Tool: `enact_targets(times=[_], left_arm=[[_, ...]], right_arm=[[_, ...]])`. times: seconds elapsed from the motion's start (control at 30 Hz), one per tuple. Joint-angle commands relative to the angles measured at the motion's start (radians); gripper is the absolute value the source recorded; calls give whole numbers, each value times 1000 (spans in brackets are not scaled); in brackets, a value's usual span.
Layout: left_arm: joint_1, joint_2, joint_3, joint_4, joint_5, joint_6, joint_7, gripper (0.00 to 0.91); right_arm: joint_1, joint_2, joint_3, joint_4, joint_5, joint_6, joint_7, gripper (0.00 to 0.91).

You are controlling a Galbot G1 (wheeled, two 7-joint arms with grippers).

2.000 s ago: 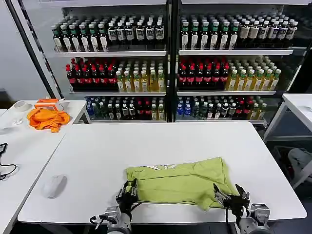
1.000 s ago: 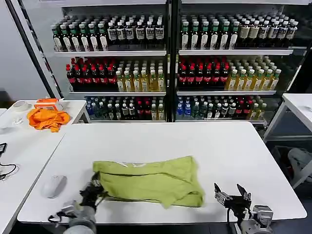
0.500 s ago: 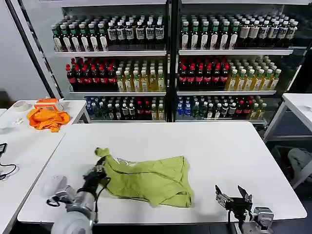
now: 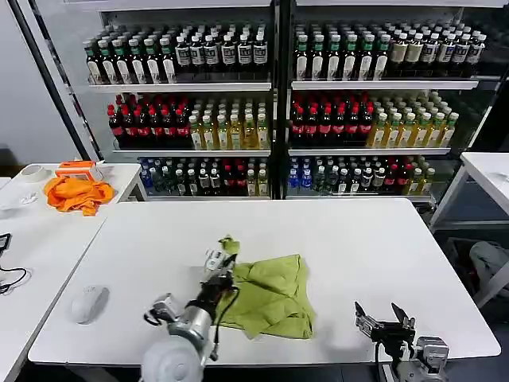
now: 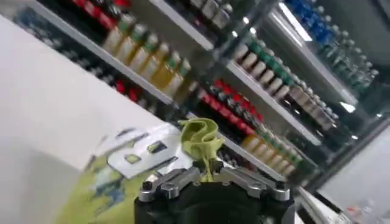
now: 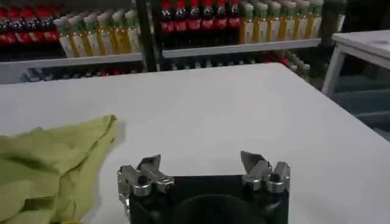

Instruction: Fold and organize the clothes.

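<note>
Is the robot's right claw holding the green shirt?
No. The right gripper sits open at the table's near edge, apart from the T-shirt, which the left gripper grips.

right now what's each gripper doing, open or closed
Left gripper: closed on a bunched edge of the yellow-green T-shirt, lifted over the table.
Right gripper: open, empty, at the table's near edge.

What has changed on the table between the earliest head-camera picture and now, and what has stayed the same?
The left gripper, jaws shut on the light yellow-green cotton T-shirt, dragged its end out leftward, then lifted it and carried it back over toward the middle, folding the shirt narrower. The right gripper let go and now waits open at the white table's near edge. The orange cloth and white mouse stayed put.
</note>
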Motion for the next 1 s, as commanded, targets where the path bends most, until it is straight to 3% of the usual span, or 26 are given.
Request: enact_targets(times=[0.03, 0.13, 0.17, 0.2, 0.23, 0.27, 0.7, 0.83, 1.0], left_arm=[[-93, -52, 167, 132, -11, 0, 3, 20], [-100, -50, 181, 145, 6, 12, 3, 40], [-100, -49, 186, 149, 13, 18, 6, 272], [-100, -49, 190, 150, 22, 20, 8, 645], [-99, -48, 193, 151, 27, 20, 12, 736], [-99, -49, 195, 152, 32, 21, 14, 907], [-65, -46, 153, 54, 35, 36, 33, 907], [-34, -11, 49, 7, 120, 44, 11, 907], [28, 93, -97, -8, 178, 64, -18, 907]], right_arm=[[10, -3, 2, -12, 4, 0, 1, 907], [19, -6, 1, -21, 8, -1, 1, 907], [21, -6, 0, -23, 8, -1, 2, 907], [23, -6, 0, -25, 8, -1, 2, 907], [24, -5, -1, -26, 9, -1, 2, 907], [26, -5, -2, -28, 9, -2, 2, 907], [41, 0, -16, -34, 7, -7, 8, 907], [39, 3, -15, -33, 6, -7, 8, 907], [47, 2, -22, -35, 6, -8, 7, 907]])
